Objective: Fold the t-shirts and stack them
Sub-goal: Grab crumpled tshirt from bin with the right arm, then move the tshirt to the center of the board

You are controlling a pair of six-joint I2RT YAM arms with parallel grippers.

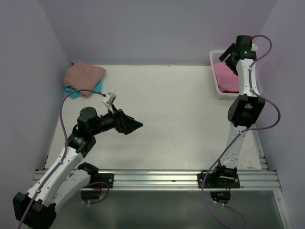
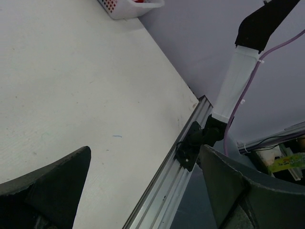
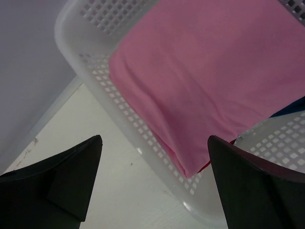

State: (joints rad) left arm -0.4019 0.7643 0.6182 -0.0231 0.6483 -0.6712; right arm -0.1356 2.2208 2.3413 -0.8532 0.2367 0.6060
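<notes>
A bright pink t-shirt (image 3: 209, 71) lies folded in the white lattice basket (image 3: 143, 138), with a sliver of a red t-shirt (image 3: 206, 167) showing under its corner. My right gripper (image 3: 153, 138) hangs open above the basket's left rim, holding nothing. From above, the same gripper (image 1: 228, 56) hovers over the pink t-shirt (image 1: 226, 76) at the far right. A dusty tan-pink t-shirt (image 1: 83, 72) lies on a teal t-shirt (image 1: 71, 90) in the far left corner. My left gripper (image 1: 134, 125) is open and empty above the middle of the table, away from all shirts.
The basket (image 1: 217, 88) stands at the table's far right edge, and its corner (image 2: 128, 7) shows in the left wrist view. An aluminium rail (image 1: 157, 179) runs along the near edge with both arm bases. Purple walls close in the back and sides.
</notes>
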